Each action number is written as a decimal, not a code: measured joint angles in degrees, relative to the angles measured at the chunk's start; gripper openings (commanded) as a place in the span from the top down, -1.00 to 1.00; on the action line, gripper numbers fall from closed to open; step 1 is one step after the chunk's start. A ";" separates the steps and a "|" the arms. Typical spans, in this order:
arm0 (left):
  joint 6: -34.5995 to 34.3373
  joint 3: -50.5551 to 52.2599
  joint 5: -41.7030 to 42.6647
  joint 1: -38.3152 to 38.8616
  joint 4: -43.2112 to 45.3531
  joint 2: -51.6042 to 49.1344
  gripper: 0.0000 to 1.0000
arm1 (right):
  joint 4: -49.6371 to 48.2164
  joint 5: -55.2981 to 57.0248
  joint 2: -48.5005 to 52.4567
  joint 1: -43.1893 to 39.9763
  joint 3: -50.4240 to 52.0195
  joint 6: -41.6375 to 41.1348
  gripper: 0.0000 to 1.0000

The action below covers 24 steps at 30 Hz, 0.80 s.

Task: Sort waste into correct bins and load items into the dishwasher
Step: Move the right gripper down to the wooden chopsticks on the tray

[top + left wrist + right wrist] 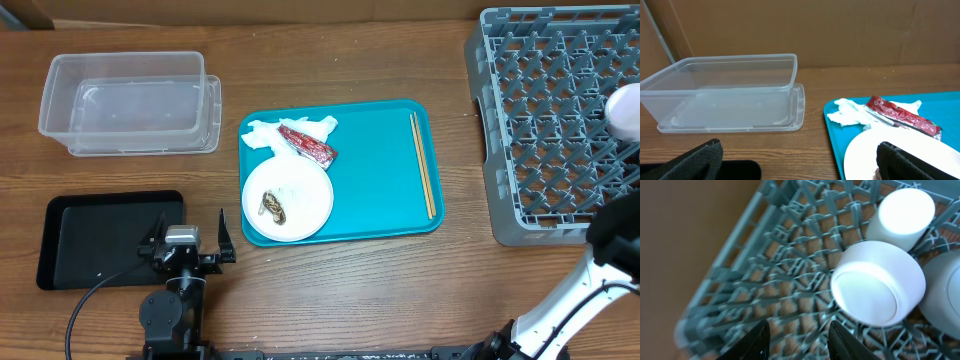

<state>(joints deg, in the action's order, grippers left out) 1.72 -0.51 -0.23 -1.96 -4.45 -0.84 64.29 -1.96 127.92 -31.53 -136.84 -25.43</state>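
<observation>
The left fingers (pixel 700 160) stand wide apart and empty, well above the desk (pixel 350 290) beside the plate (pixel 300 205). The right fingers (pixel 756 341) are spread and empty above an upturned bowl (pixel 877 282) in the rack (pixel 550 120). Risk: tilting the plate before removing the food scrap (pixel 272 207) would likely dump the scrap onto the teal tray (pixel 380 180).

I can read no words, numbers, labels or brand marks on anything in my views. The small red shiny wrapper (pixel 902 116), at the far left of the teal tray (pixel 835 145), carries a few pale marks. They are too small and blurred for me to make out.
</observation>
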 measured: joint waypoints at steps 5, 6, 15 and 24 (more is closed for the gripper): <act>0.00 0.00 0.02 0.00 0.00 -0.02 -1.00 | -0.61 5.42 7.19 0.09 0.04 0.00 0.29; 0.00 0.00 0.02 0.00 0.00 0.00 -1.00 | -0.68 5.92 8.55 -0.15 0.04 0.00 0.30; 0.00 0.00 0.02 0.00 0.00 0.00 -0.99 | -0.55 9.46 11.91 -2.27 0.42 -0.02 0.35; 0.00 0.00 0.00 0.00 0.00 -0.02 -1.00 | 3.08 6.10 10.88 -2.40 -0.50 0.09 0.31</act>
<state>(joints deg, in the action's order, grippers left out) 1.72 -0.51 -0.23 -1.96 -4.45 -0.86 67.37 4.14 138.80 -33.93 -137.34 -25.34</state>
